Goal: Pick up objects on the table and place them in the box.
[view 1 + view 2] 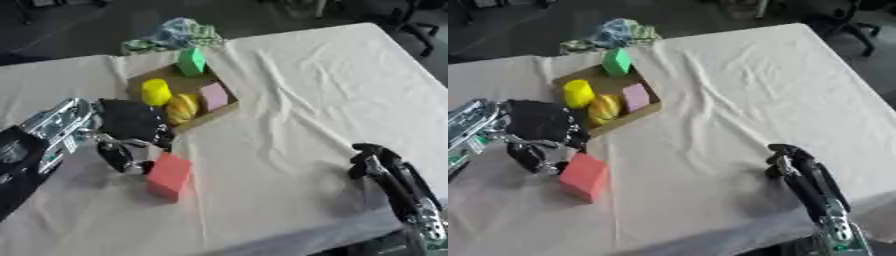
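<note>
The left hand [131, 131] is hovering at ten o'clock of the red block [169, 176], fingers curled beside it but grasping nothing yet. It should be closing squarely on opposite faces before lifting toward the box [226, 108] at twelve o'clock. The right hand [378, 162] is resting released at four o'clock

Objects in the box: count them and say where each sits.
4. A green block at the far end, a yellow cylinder on the left side, a pink block on the right side, and a yellow-orange rounded item at the near end. The left hand covers the near-left corner and may hide more.
</note>
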`<action>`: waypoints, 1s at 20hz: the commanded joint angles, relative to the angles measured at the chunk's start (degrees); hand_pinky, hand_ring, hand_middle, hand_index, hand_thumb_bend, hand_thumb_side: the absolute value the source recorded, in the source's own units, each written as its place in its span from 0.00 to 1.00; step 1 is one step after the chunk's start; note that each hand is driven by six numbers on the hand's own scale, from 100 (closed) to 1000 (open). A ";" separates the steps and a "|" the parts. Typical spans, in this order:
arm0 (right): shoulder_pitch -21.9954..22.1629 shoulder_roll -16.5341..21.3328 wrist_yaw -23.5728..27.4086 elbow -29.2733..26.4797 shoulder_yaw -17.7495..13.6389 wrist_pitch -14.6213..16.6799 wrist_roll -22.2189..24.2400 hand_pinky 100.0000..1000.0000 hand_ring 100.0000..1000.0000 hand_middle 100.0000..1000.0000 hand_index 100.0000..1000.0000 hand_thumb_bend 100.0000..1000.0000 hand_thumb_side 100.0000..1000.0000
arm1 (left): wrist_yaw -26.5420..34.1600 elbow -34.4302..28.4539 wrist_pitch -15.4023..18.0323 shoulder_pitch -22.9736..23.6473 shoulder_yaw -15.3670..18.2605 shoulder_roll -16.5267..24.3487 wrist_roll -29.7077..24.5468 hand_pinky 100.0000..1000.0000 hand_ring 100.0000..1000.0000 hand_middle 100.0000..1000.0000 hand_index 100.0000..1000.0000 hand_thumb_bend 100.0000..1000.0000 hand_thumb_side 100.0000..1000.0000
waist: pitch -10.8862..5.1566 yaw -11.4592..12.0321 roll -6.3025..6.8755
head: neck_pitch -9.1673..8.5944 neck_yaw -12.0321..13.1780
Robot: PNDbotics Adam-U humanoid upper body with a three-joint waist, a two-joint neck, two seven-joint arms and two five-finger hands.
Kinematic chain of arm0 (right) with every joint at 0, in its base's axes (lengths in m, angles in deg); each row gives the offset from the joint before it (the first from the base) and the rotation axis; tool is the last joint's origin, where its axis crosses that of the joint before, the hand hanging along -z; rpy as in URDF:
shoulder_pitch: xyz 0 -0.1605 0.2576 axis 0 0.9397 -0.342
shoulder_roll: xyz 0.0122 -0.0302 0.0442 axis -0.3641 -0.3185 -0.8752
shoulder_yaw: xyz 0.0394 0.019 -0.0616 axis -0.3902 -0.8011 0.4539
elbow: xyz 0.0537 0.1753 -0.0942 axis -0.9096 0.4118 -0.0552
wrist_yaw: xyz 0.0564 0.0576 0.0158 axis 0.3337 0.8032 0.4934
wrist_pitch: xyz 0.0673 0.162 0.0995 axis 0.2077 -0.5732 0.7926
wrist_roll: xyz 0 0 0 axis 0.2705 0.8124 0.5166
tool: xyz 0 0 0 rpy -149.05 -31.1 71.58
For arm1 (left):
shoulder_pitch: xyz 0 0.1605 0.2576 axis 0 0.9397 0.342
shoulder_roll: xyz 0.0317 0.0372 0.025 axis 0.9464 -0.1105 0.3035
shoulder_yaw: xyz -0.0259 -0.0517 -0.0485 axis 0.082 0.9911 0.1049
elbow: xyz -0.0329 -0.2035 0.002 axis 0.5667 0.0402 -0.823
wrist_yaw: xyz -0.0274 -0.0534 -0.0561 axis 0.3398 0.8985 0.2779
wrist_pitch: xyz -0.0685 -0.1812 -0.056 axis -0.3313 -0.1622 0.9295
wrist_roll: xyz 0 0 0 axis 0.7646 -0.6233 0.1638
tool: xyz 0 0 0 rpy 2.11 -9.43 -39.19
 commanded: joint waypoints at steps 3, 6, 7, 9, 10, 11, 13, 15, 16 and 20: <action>-0.46 0.85 -0.19 -0.41 -0.32 0.00 -0.02 0.47 0.46 0.48 0.72 0.00 0.63 | 2.79 -3.32 -0.51 -2.24 0.79 3.19 -12.34 0.80 0.76 0.78 0.89 0.33 0.59 | -1.38 0.00 -0.37 | -0.20 -0.12; -0.48 0.87 -0.22 -0.41 -0.35 -0.02 -0.03 0.47 0.46 0.48 0.72 0.00 0.63 | -0.20 -3.69 -1.41 -2.92 1.33 3.95 -17.01 0.84 0.81 0.85 0.93 0.45 0.80 | -1.40 0.04 -0.26 | -0.20 -0.27; -0.48 0.88 -0.22 -0.42 -0.38 -0.02 -0.05 0.47 0.46 0.48 0.72 0.00 0.63 | -0.89 -3.70 -1.83 -2.93 1.75 4.10 -17.45 0.85 0.82 0.86 0.94 0.47 0.92 | -1.39 0.07 -0.24 | -0.20 -0.35; -0.49 0.89 -0.23 -0.43 -0.40 -0.03 -0.06 0.47 0.46 0.48 0.72 0.00 0.63 | -1.16 -3.53 -2.73 -2.76 2.35 4.10 -17.49 0.85 0.82 0.87 0.94 0.44 1.00 | -1.38 0.10 -0.23 | -0.20 -0.43; -0.49 0.89 -0.23 -0.42 -0.38 -0.02 -0.05 0.47 0.46 0.48 0.72 0.00 0.63 | -0.67 -3.28 -3.11 -2.68 2.38 3.95 -17.60 0.85 0.82 0.87 0.94 0.42 1.00 | -1.38 0.08 -0.25 | -0.20 -0.42; -0.49 0.89 -0.23 -0.42 -0.38 -0.01 -0.03 0.47 0.46 0.48 0.72 0.00 0.63 | 0.04 -3.12 -3.39 -2.72 2.27 3.75 -17.94 0.85 0.82 0.87 0.95 0.41 1.00 | -1.39 0.04 -0.28 | -0.20 -0.38; -0.49 0.89 -0.23 -0.39 -0.41 0.00 -0.05 0.47 0.46 0.48 0.72 0.00 0.63 | 2.00 -3.01 -3.77 -2.82 1.89 3.44 -19.14 0.85 0.82 0.87 0.95 0.38 1.00 | -1.40 0.00 -0.33 | -0.20 -0.32; -0.49 0.91 -0.22 -0.36 -0.42 0.00 -0.06 0.47 0.46 0.48 0.72 0.00 0.63 | 4.11 -3.40 -3.86 -3.02 1.22 3.39 -20.97 0.85 0.82 0.86 0.95 0.39 1.00 | -1.40 -0.04 -0.33 | -0.20 -0.28; -0.49 0.92 -0.22 -0.35 -0.41 0.00 -0.06 0.47 0.46 0.48 0.72 0.00 0.63 | 4.97 -3.74 -3.89 -3.17 0.83 3.44 -22.04 0.85 0.82 0.86 0.95 0.39 1.00 | -1.39 -0.05 -0.31 | -0.20 -0.26; -0.51 0.98 -0.27 -0.32 -0.37 -0.01 -0.01 0.47 0.46 0.48 0.72 0.00 0.63 | 7.11 -6.54 -3.74 -3.67 -1.00 3.94 -26.19 0.84 0.81 0.85 0.94 0.47 1.00 | -1.38 -0.10 -0.20 | -0.20 -0.25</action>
